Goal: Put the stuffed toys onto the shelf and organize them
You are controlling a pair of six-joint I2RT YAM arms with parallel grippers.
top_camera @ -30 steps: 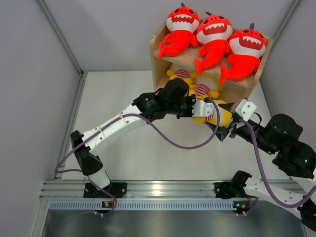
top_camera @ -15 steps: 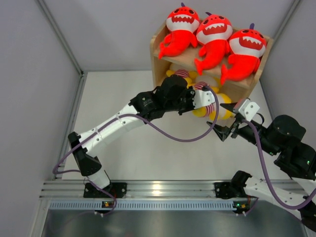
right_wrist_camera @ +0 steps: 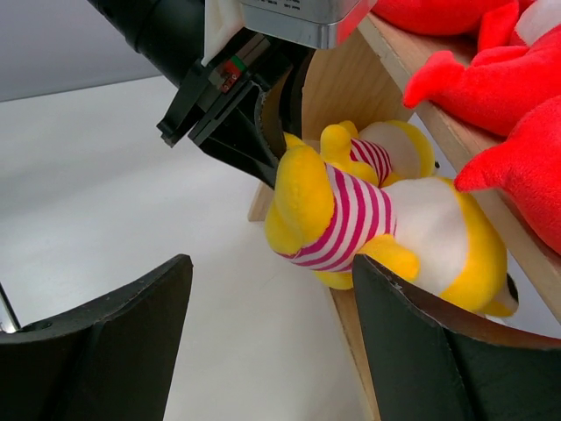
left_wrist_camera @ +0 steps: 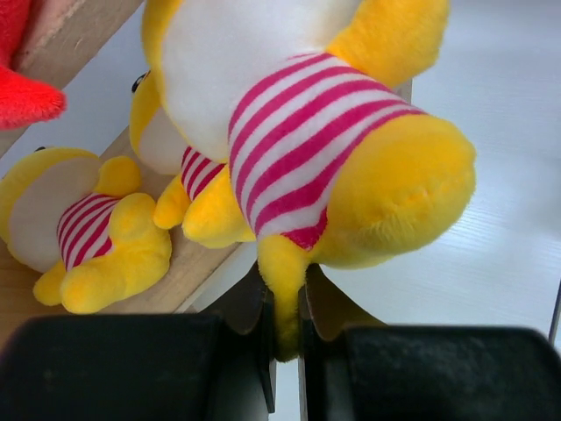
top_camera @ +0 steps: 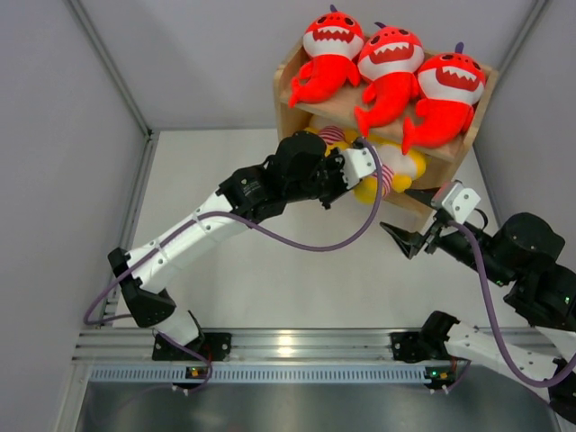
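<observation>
Three red-orange sharks (top_camera: pixel 389 67) lie in a row on the top tier of the wooden shelf (top_camera: pixel 290 112). My left gripper (top_camera: pixel 354 171) is shut on a thin yellow limb of a yellow striped-shirt toy (left_wrist_camera: pixel 333 149) and holds it at the front edge of the lower tier. Two more yellow striped toys (left_wrist_camera: pixel 96 237) lie on the lower board (left_wrist_camera: pixel 175 281). My right gripper (top_camera: pixel 409 218) is open and empty, a little below and right of the held toy (right_wrist_camera: pixel 351 219), not touching it. In the right wrist view the right gripper (right_wrist_camera: pixel 272 263) frames that toy and the left gripper (right_wrist_camera: pixel 263 132).
The shelf stands in the far right corner, against grey enclosure walls (top_camera: pixel 99 135). Purple cables (top_camera: pixel 306 243) hang under both arms. An aluminium rail (top_camera: pixel 288 346) runs along the near edge. White tabletop (top_camera: pixel 225 171) lies left of the shelf.
My left gripper has carried the yellow toy up and back to the lower tier. My right gripper has stayed almost still.
</observation>
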